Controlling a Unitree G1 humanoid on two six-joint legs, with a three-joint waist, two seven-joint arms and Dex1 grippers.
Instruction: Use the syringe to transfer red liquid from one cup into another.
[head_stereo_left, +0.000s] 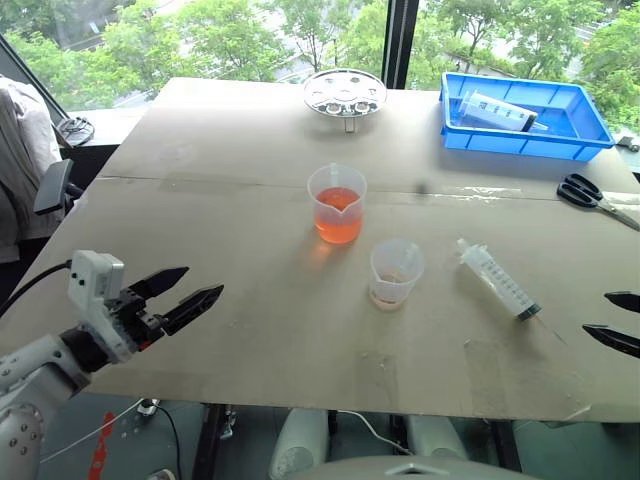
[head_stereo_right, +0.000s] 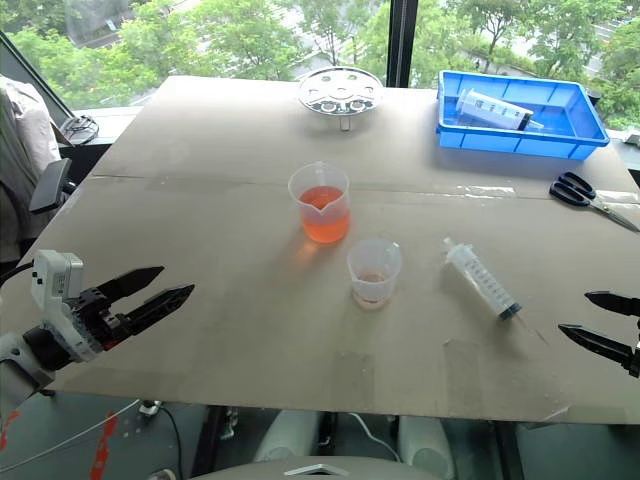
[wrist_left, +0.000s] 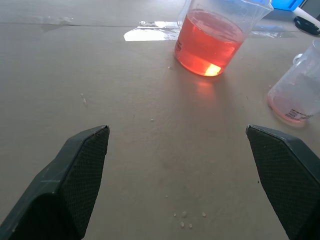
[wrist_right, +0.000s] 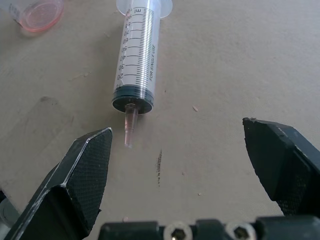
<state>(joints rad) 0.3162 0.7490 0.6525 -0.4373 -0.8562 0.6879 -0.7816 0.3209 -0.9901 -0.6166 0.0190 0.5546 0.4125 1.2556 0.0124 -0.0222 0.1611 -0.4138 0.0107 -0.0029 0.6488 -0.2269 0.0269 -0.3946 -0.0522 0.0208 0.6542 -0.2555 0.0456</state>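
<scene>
brown table (head_stereo_left: 250, 300): two cups, one syringe (head_stereo_left: 497, 278); both hands wide open, empty.

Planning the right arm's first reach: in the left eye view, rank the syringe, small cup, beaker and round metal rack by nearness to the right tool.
1. Syringe, just left of the right tool.
2. Small cup, table centre.
3. Beaker, behind the cup.
4. Round metal rack, far edge.
</scene>
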